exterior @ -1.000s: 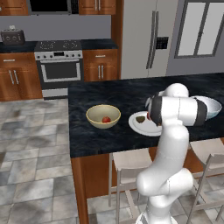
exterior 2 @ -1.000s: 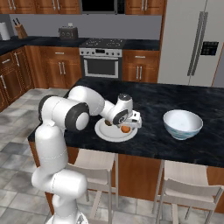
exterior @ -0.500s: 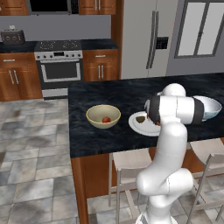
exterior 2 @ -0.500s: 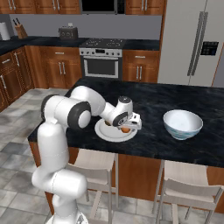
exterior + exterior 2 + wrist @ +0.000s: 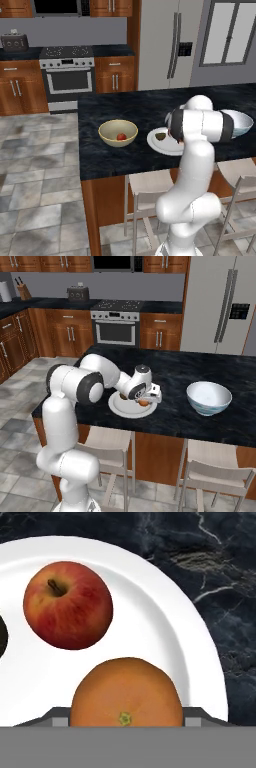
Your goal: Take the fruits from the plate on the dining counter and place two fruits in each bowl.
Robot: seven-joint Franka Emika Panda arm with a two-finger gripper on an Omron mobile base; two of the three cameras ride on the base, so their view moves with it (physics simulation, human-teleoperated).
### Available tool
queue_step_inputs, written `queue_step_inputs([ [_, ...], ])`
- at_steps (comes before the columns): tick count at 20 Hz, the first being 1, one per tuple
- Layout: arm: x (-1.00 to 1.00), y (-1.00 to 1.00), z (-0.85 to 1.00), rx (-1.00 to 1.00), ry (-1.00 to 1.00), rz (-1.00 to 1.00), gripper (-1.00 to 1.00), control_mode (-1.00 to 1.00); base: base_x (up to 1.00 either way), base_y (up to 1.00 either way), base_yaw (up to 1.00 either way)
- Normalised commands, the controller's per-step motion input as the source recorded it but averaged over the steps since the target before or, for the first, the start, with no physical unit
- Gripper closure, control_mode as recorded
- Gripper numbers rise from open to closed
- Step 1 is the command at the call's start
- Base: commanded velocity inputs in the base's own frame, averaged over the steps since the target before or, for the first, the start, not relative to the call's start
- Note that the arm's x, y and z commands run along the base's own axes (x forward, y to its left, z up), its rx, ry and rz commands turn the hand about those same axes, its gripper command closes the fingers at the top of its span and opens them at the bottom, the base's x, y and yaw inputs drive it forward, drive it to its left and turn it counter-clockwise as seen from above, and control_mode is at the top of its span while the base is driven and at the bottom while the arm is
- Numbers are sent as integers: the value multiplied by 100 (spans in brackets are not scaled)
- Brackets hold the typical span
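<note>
Pincer (image 5: 146, 401) down low over the plate (image 5: 131, 409), arm folded forward with elbow high and wrist bent toward the desk (image 5: 200, 368). Orange (image 5: 126, 693) sits between the finger tips on the plate; can't tell whether they grip it. Red apple (image 5: 68, 604) and dark green fruit (image 5: 160, 135) also on the plate. Second red fruit (image 5: 121, 136) in the tan bowl (image 5: 118, 132) beside the plate; white bowl (image 5: 208, 397) on the plate's other side.

Steel oven (image 5: 67, 75) between wooden cabinets (image 5: 17, 90), toaster (image 5: 78, 293) and knife block (image 5: 21, 290) on the worktop, steel fridge (image 5: 162, 42) — window (image 5: 231, 32) beside it — stools (image 5: 108, 445), grey tiled floor (image 5: 35, 180).
</note>
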Motion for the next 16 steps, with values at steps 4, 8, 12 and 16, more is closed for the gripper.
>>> queue_step_inputs([
  [4, -34, 24, 65, 0, -7, 0, 100, -100, 0, 0, 0],
  [8, -71, 39, 86, 0, -10, 0, 100, -100, 0, 0, 0],
  [12, -44, 86, 73, 0, 0, 0, 100, -100, 0, 0, 0],
  [16, -3, 100, 64, 0, -6, 0, 100, -100, 0, 0, 0],
])
